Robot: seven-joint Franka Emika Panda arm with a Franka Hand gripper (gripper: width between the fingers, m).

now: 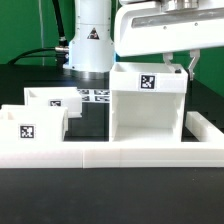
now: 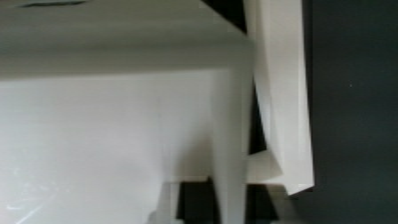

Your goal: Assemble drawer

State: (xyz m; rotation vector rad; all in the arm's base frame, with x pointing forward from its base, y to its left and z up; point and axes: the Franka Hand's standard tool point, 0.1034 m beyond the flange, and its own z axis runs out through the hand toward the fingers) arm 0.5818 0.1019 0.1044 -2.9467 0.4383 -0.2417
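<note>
The drawer's large white casing [image 1: 148,105] stands at the centre right and has a tag on its front face. Two smaller white trays sit to the exterior view's left: one further back [image 1: 50,100] and one nearer [image 1: 25,135], each tagged. My gripper [image 1: 188,68] reaches down onto the top edge of the casing's right wall. In the wrist view the casing's inside [image 2: 107,130] fills the left part of the picture. My gripper [image 2: 230,200] has a black finger [image 2: 196,205] pad on each side of the thin white wall [image 2: 270,90], pressed against it.
A long low white rail [image 1: 110,155] runs across the front and turns back along the exterior view's right side [image 1: 205,125]. The marker board [image 1: 95,95] lies behind the trays, by the arm's base [image 1: 90,45]. The table is black.
</note>
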